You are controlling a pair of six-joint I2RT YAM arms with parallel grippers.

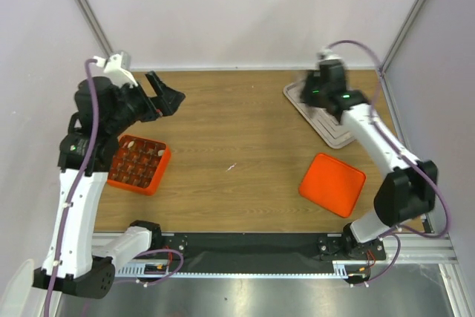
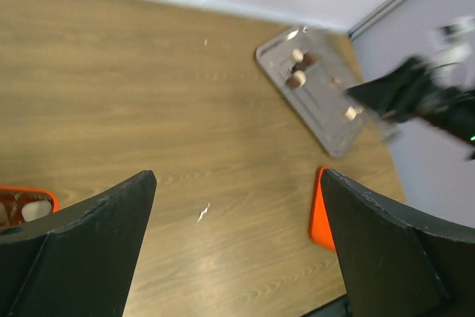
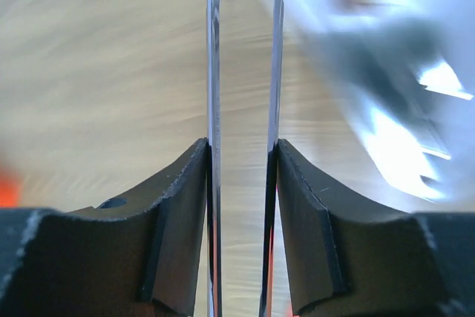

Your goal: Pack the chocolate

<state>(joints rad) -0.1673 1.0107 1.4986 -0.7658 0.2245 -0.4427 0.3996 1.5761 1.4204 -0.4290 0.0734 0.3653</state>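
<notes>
The chocolate shows as small brown and cream pieces point(image 2: 297, 78) on the metal tray point(image 2: 324, 121) at the far right, and as dark pieces in the orange gridded box point(image 1: 138, 165) at the left. A cream piece point(image 2: 34, 210) lies in the box corner. My left gripper point(image 1: 168, 95) is open and empty, raised above the table beyond the box; its fingers point(image 2: 111, 220) frame bare wood. My right gripper point(image 1: 322, 84) hovers over the tray point(image 1: 330, 131), shut on the thin metal tongs point(image 3: 214, 72), whose two blades stand slightly apart. The tong tips are out of view.
A flat orange lid point(image 1: 332, 184) lies on the table at the front right, also seen in the left wrist view point(image 2: 319, 220). A small white scratch point(image 1: 231, 166) marks the wood in the middle. White walls and metal posts close in the back and sides.
</notes>
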